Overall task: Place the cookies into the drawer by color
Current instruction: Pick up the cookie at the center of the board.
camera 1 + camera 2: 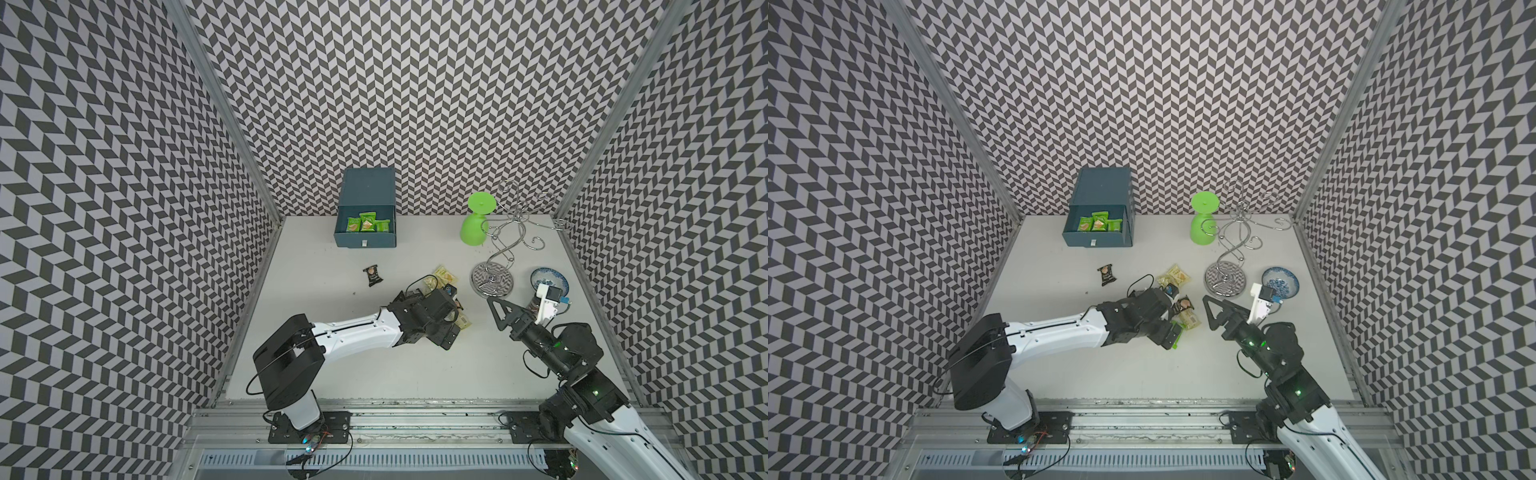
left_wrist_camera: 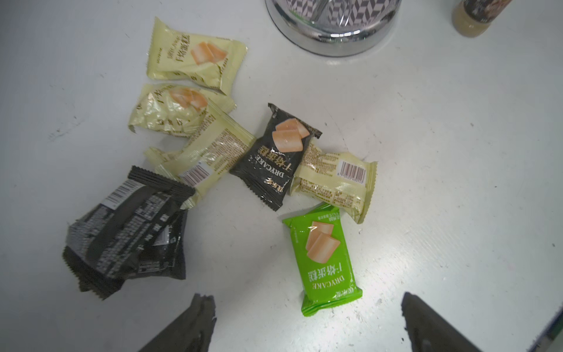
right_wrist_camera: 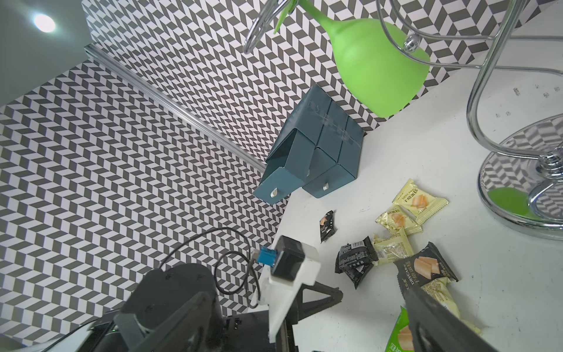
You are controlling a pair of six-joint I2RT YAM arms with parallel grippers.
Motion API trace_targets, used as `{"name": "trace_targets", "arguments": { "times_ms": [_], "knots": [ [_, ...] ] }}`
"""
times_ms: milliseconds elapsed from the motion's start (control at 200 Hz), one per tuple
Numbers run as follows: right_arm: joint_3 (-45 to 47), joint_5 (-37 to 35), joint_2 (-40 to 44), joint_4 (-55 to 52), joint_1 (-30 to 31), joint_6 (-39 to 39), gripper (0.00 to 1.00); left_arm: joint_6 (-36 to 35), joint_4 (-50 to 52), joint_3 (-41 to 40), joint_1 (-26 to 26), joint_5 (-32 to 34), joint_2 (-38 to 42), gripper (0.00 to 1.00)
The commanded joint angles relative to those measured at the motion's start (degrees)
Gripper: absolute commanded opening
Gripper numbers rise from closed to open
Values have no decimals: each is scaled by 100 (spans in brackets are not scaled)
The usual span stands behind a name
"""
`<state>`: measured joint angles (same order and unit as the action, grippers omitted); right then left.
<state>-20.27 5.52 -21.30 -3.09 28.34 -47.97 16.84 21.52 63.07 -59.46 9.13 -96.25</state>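
**Packet print (left wrist view).** The green packet (image 2: 323, 259) and the face-up black packet (image 2: 274, 158) both read "DRYCAKE" beside a row of Chinese characters and a picture of pale cake blocks. A pale yellow packet (image 2: 195, 58) carries the same layout. Another yellow packet (image 2: 335, 183) and the crumpled black packet (image 2: 128, 228) lie back up, showing barcodes and print too fine to read. The left gripper (image 2: 304, 307) is spread wide and empty above one end of the green packet.

**Top views.** No print is legible here, but only these views look into the teal drawer chest (image 1: 368, 193). Its top drawer stands open and holds several green packets (image 1: 368, 224). The loose heap lies in front of the chest, toward the arms. A lone black packet (image 1: 372, 276) sits between the chest and the heap.

**Right wrist view.** The chest appears from the side with its interior hidden, and two pale pull tabs (image 3: 273, 192) show. The right gripper (image 3: 307, 292) is released, its fingers wide apart, grasping nothing.

**Setting.** The white tabletop (image 1: 374, 365) is scuffed, and the walls (image 1: 415, 104) carry a black-and-white chevron pattern. Level with the chest stands an inverted green goblet (image 1: 478, 224). A chrome rack (image 1: 492, 282) and a blue-patterned bowl (image 1: 550, 279) stand farther from the chest, nearer the arms.
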Motion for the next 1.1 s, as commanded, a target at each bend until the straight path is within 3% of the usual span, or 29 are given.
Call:
{"name": "trace_targets", "arguments": {
  "times_ms": [0, 391, 686, 906, 1097],
  "knots": [
    [67, -97, 70, 69, 14, -21, 100, 162, -113, 77, -104, 172, -297, 99],
    [72, -124, 188, -36, 17, -29, 100, 465, 338, 632, -334, 857, -1370, 97],
    [66, -120, 218, -81, 19, -27, 100, 491, 467, 814, -377, 796, -1662, 82],
    [30, -94, 81, 11, 18, -37, 100, 540, 438, 807, -381, 574, -1655, 60],
    [21, -75, -32, 84, 15, -50, 100, 540, 467, 795, -382, 520, -1619, 50]
  ]
}}
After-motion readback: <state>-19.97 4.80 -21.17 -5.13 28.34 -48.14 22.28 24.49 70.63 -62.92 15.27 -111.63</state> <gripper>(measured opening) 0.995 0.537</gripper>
